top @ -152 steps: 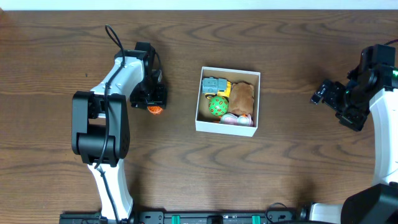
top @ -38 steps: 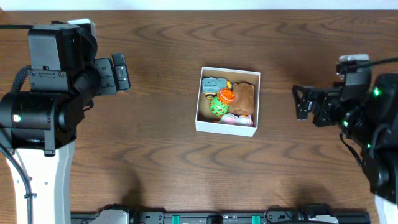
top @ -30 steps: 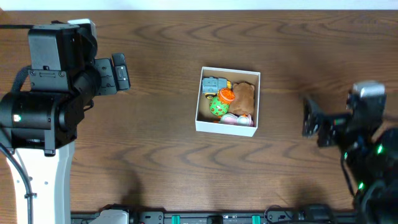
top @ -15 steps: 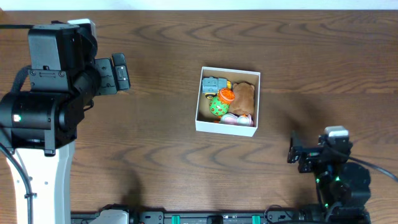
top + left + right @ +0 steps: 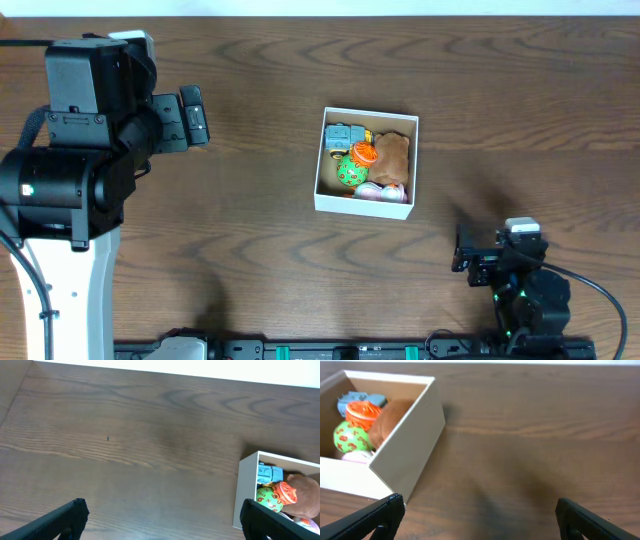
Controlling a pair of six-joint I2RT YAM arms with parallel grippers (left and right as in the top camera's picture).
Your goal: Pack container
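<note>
The container point(image 5: 364, 206), a small white-walled box with a tan inside, stands mid-table. It holds a grey-blue toy point(image 5: 343, 135), a green ball point(image 5: 351, 170), an orange toy point(image 5: 364, 152), a brown plush point(image 5: 392, 155) and a pink toy point(image 5: 372, 192). My left gripper point(image 5: 195, 117) is open and empty, raised well to the left of the box. In the left wrist view point(image 5: 161, 520) the box wall point(image 5: 246, 490) stands at the right. My right gripper point(image 5: 462, 250) is open and empty, low near the front right. In the right wrist view point(image 5: 479, 512) the box point(image 5: 407, 455) is at the left.
Dark wooden table point(image 5: 270, 260) all round the box. The left arm's large body point(image 5: 70, 180) rises over the left side. The table's far edge point(image 5: 150, 371) meets a white surface. No loose toys show on the table.
The right arm has swung from beside the box's right down to the front right of the table. Five seconds ago the left gripper was over an orange toy on the table; an orange toy now lies in the box.
</note>
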